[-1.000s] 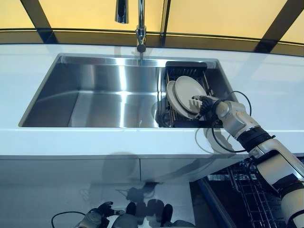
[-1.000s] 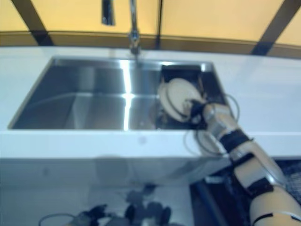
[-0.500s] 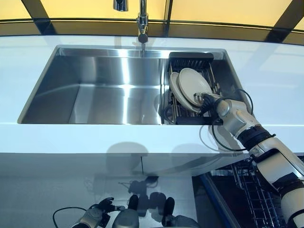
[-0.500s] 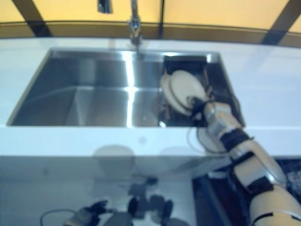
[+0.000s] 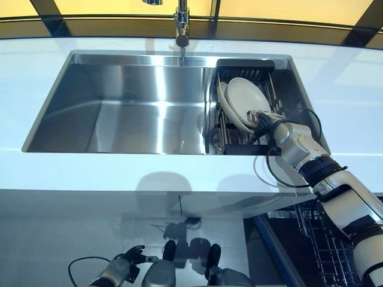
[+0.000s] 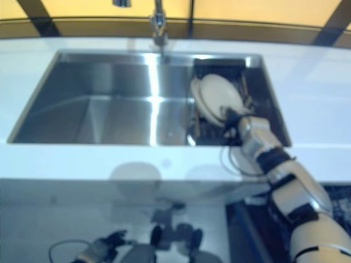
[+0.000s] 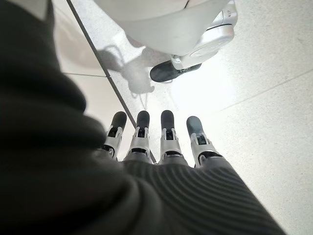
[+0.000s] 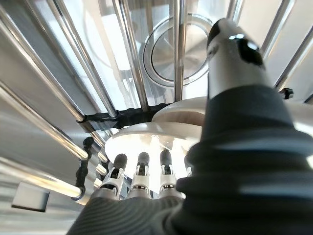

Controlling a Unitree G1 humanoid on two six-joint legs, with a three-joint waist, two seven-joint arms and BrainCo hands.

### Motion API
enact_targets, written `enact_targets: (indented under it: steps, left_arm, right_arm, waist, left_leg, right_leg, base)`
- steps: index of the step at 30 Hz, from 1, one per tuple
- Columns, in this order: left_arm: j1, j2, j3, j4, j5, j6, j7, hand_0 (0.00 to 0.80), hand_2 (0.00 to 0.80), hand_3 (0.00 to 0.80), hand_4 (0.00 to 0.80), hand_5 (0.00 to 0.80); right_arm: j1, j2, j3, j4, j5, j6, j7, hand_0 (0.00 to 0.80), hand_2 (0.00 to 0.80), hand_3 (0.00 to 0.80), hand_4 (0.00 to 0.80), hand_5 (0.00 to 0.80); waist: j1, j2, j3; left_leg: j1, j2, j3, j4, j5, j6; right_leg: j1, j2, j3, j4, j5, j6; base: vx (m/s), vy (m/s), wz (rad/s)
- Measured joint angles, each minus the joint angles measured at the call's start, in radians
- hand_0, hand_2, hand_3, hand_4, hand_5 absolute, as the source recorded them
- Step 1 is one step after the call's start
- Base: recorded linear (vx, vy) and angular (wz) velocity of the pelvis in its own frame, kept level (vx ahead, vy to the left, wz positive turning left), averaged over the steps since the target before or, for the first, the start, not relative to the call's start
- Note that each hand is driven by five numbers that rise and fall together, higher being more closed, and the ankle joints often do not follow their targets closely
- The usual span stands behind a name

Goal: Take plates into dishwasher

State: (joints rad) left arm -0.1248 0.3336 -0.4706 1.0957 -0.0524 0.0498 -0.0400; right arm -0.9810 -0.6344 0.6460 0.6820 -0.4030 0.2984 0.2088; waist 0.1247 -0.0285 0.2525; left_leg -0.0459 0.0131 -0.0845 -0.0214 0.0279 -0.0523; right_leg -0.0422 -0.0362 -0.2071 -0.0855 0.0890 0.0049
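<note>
Two cream plates stand on edge in a black wire rack point(image 5: 245, 64) at the right end of the sink. My right hand point(image 5: 266, 123) reaches over the counter edge to the lower right rim of the front plate point(image 5: 246, 98). In the right wrist view the plate's rim point(image 8: 178, 113) lies between my straight fingers point(image 8: 141, 169) and my thumb point(image 8: 234, 55). The rear plate point(image 5: 222, 97) shows only as a rim behind it. My left hand point(image 5: 121, 269) hangs low by the floor, its fingers point(image 7: 165, 139) straight and holding nothing.
The steel sink point(image 5: 119, 119) is set in a white counter point(image 5: 119, 173), with a faucet point(image 5: 181, 27) at the back. The sink's drain point(image 8: 171, 49) shows through the rack's bars. An open dishwasher rack point(image 5: 320, 239) sits below the counter at the lower right.
The whole picture has shifted, so the camera has moved. My right hand stays at the front plate, now nearer its lower right rim. Both plates remain in the rack.
</note>
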Motion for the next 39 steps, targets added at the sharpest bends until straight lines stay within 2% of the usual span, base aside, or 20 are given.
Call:
enact_targets:
  steps: [5, 6, 9, 12, 21, 39]
  left_arm:
    - [-0.006, 0.000, 0.000, 0.000, 0.000, -0.001, 0.000, 0.000, 0.000, 0.000, 0.000, 0.000]
    - [-0.008, 0.000, 0.000, 0.000, 0.000, -0.002, -0.001, 0.000, 0.000, 0.000, 0.000, 0.000]
    - [-0.010, 0.000, 0.000, 0.000, 0.000, -0.006, -0.001, 0.000, 0.000, 0.000, 0.000, 0.000]
    - [-0.009, 0.000, 0.000, 0.000, 0.000, -0.009, 0.000, 0.000, 0.000, 0.000, 0.000, 0.000]
    - [-0.008, -0.001, -0.006, 0.000, 0.000, -0.016, 0.000, 0.000, 0.000, 0.000, 0.000, 0.000]
    - [-0.012, -0.002, -0.010, -0.001, 0.000, -0.017, 0.002, 0.000, 0.000, 0.000, 0.000, 0.000]
  right_arm:
    - [-0.005, -0.002, 0.000, 0.000, 0.000, 0.001, -0.003, 0.000, 0.000, 0.000, 0.000, 0.000]
    - [-0.005, -0.002, 0.000, 0.001, 0.000, 0.001, -0.007, 0.060, 0.060, 0.060, 0.060, 0.060]
    - [-0.007, -0.002, 0.000, 0.002, -0.001, 0.003, -0.043, 0.618, 0.618, 0.618, 0.618, 0.618]
    - [-0.008, -0.002, 0.000, 0.004, 0.000, 0.006, -0.083, 0.800, 0.800, 0.800, 0.800, 0.800]
    - [-0.023, 0.039, -0.005, -0.007, 0.000, -0.019, -0.283, 0.800, 0.800, 0.800, 0.800, 0.800]
    - [-0.018, 0.035, -0.006, -0.013, 0.000, -0.048, -0.396, 0.800, 0.800, 0.800, 0.800, 0.800]
  waist:
    - [0.000, 0.000, 0.000]
    - [0.000, 0.000, 0.000]
    - [0.000, 0.000, 0.000]
    - [0.000, 0.000, 0.000]
    - [0.005, 0.003, 0.004]
    - [-0.001, 0.008, 0.009]
  left_leg:
    - [0.000, 0.000, 0.000, -0.001, 0.000, 0.000]
    - [0.000, 0.000, 0.000, -0.001, 0.000, 0.000]
    - [0.001, 0.000, 0.000, -0.001, 0.000, 0.000]
    - [0.001, 0.000, 0.000, 0.000, 0.000, 0.000]
    - [-0.001, -0.001, 0.000, -0.001, 0.001, 0.000]
    - [-0.002, 0.000, 0.001, -0.004, 0.001, 0.000]
  right_leg:
    - [0.000, 0.000, 0.000, 0.000, 0.003, -0.004]
    - [0.001, 0.000, 0.000, 0.000, 0.003, -0.004]
    - [0.001, 0.000, 0.000, 0.000, 0.003, -0.004]
    - [0.002, 0.000, 0.000, 0.000, 0.000, 0.000]
    - [0.002, 0.000, 0.000, 0.000, 0.000, 0.000]
    - [-0.001, 0.000, 0.000, 0.000, 0.000, 0.000]
  base:
    - [0.000, 0.000, 0.00]
    - [0.000, 0.000, 0.00]
    - [0.000, 0.000, 0.00]
    - [0.000, 0.000, 0.00]
    - [0.000, 0.000, 0.00]
    - [0.000, 0.000, 0.00]
